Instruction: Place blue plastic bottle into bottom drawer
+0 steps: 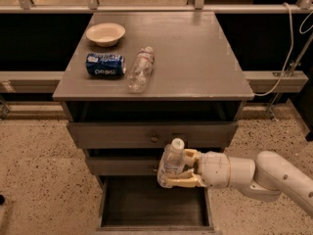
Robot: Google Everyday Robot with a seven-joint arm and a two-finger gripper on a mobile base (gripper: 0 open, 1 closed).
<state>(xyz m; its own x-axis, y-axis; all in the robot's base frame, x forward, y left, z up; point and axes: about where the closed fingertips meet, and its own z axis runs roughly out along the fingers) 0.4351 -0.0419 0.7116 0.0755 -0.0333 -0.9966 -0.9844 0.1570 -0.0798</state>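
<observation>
My gripper [182,169] reaches in from the right and is shut on the blue plastic bottle [171,162], a clear bluish bottle with a white cap. The bottle stands nearly upright, cap up, in front of the middle drawer and just above the back of the open bottom drawer [155,204], whose dark inside shows below it. The bottle's lower part is partly hidden by my fingers [181,181].
On the cabinet top [195,58] lie a slim crinkled clear bottle [140,69], a blue Pepsi can [105,65] and a beige bowl [105,34]. Two upper drawers [151,134] with round knobs are shut. A white cable [288,48] hangs at the right. Speckled floor surrounds the cabinet.
</observation>
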